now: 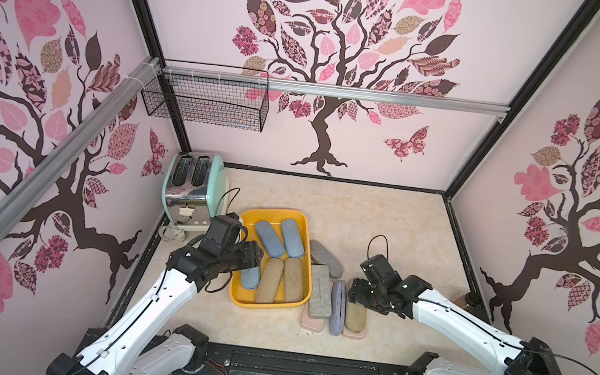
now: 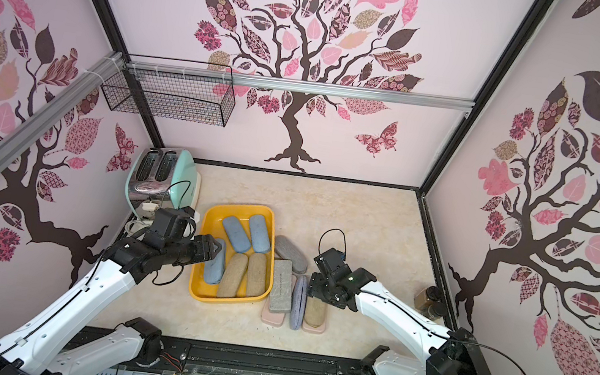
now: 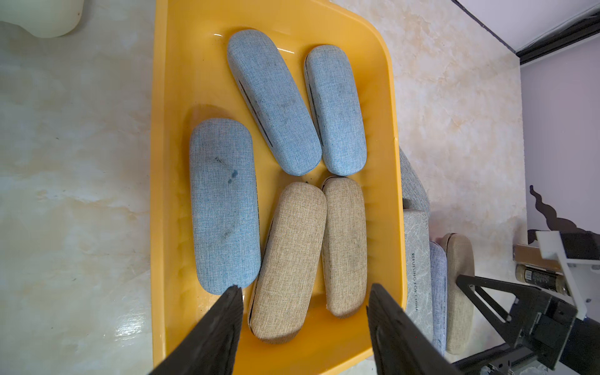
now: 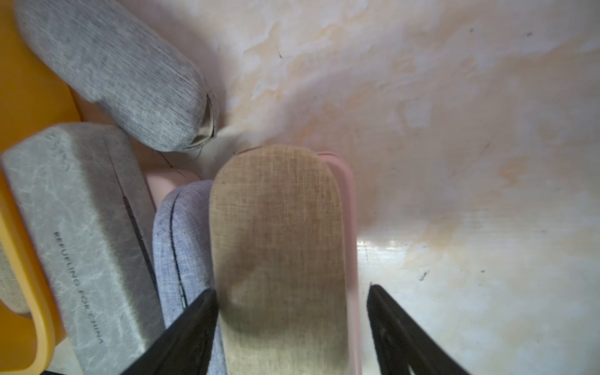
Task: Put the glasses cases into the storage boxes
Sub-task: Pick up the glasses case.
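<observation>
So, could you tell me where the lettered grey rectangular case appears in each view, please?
In both top views: the grey rectangular case lies just right of the yellow tray.
Left wrist: the case sits between the tray's rim and the lavender case.
Right wrist: same neighbours, lettering readable.
Shared landmark: the yellow tray.

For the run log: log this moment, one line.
tray: five cases | left gripper: open above tray | right gripper: open, astride loose tan case

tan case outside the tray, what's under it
A flat pale pink case lies under the tan case. Only its edge shows along one side; the rest is covered.
</observation>
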Available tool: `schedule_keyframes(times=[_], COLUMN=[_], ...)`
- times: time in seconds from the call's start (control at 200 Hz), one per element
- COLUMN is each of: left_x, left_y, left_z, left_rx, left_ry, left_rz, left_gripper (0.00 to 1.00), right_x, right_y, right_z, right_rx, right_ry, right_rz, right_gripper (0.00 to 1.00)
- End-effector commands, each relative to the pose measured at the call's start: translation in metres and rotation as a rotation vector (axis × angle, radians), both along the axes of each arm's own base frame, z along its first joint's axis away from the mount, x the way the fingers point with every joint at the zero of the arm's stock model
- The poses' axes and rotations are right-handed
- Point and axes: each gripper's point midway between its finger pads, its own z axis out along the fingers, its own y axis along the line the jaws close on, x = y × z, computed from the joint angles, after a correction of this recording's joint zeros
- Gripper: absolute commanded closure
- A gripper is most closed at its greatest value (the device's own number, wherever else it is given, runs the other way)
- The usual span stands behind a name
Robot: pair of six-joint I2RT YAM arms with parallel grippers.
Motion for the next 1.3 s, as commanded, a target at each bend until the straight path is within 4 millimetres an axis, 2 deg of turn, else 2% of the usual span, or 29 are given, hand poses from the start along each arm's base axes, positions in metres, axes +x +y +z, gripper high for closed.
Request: schedule_keyframes(times=[0.0,0.175,0.29,0.5,0.625,0.79,0.85,0.915,1.056,1.296], left_x=[-0.004,-0.005,-0.005,-0.005,-0.005,-0.004,-0.004,-0.004,-0.004,-0.003], left_y=[0.004,0.005,0.005,0.005,0.005,0.004,0.003,0.003,0.003,0.006], left_z=[-0.009,-0.009,-0.009,-0.010,-0.010,-0.013,-0.013,-0.013,-0.011,-0.004], left_rx=[0.022,0.022,0.022,0.017,0.017,0.017,0.014,0.014,0.011,0.008], left_ry=[0.015,0.016,0.012,0.010,0.010,0.016,0.018,0.017,0.013,0.000], left_rz=[-0.003,0.002,0.000,0.002,0.003,-0.002,-0.004,-0.004,-0.002,0.011], left_gripper=[0.36,0.36,0.36,0.36,0.36,0.36,0.37,0.37,0.37,0.37], right_x=[-0.007,-0.013,-0.011,-0.007,-0.011,-0.016,-0.017,-0.015,-0.007,0.012], right_y=[0.004,0.002,-0.006,-0.011,-0.014,-0.009,-0.010,-0.011,-0.011,-0.001], right_z=[0.001,-0.012,-0.013,-0.005,-0.010,-0.017,-0.020,-0.019,-0.004,0.050], right_rx=[0.068,0.070,-0.001,-0.120,-0.188,-0.250,-0.264,-0.276,-0.288,-0.288], right_ry=[0.020,0.046,0.049,0.058,0.083,0.081,0.082,0.070,0.024,-0.130], right_rz=[-0.029,-0.039,-0.024,0.065,0.107,0.166,0.165,0.160,0.152,0.171], right_gripper=[0.26,0.29,0.30,0.20,0.19,0.16,0.16,0.22,0.30,0.36])
